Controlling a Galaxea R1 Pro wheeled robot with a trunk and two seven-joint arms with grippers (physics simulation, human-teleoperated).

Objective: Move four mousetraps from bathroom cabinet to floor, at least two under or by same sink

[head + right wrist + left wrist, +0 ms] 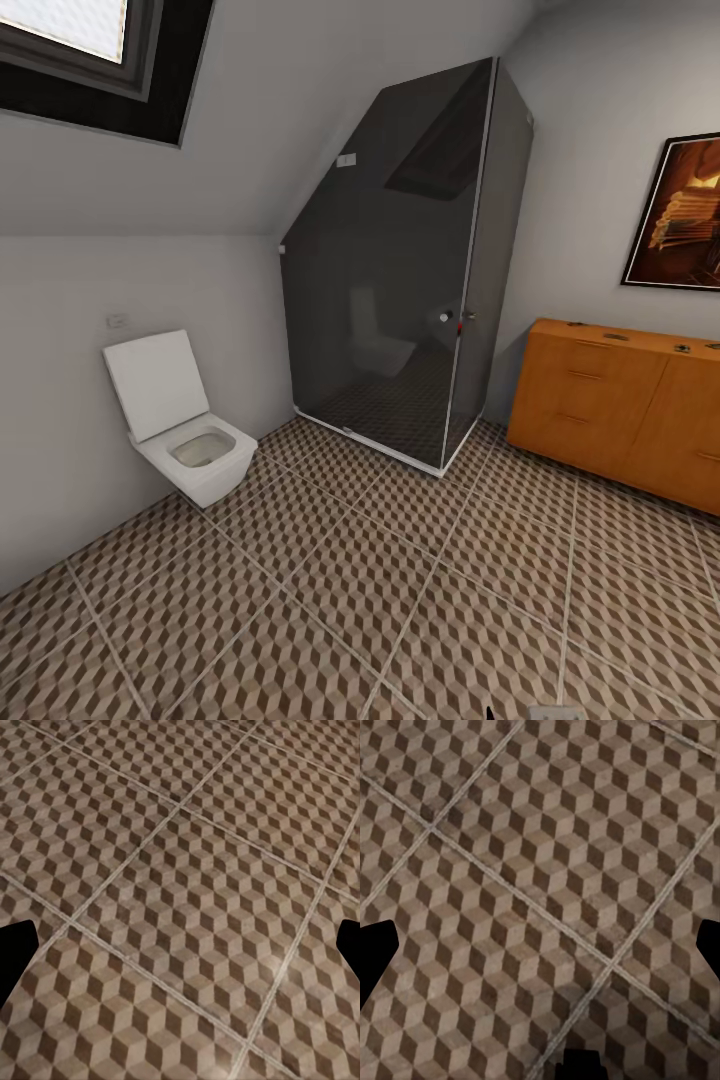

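Right gripper [180, 952] spread wide, nothing between dark fingertips [15, 956], one at each frame edge. Bathroom floor [187, 870] beneath and ahead: brown, beige, grey cube-pattern tiles, pale grout lines crossing diagonally. Faint glossy highlight on tile near one fingertip.

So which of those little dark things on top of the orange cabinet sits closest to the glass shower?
The leftmost one on the cabinet top, at the end nearest the shower. The others lie farther right, toward the picture's edge.

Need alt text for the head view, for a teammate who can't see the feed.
The orange-brown cabinet stands at right against the far wall, small dark items on its top, across the cube-patterned bathroom floor. A dark glass shower enclosure fills the corner; a white toilet, lid up, is at left.
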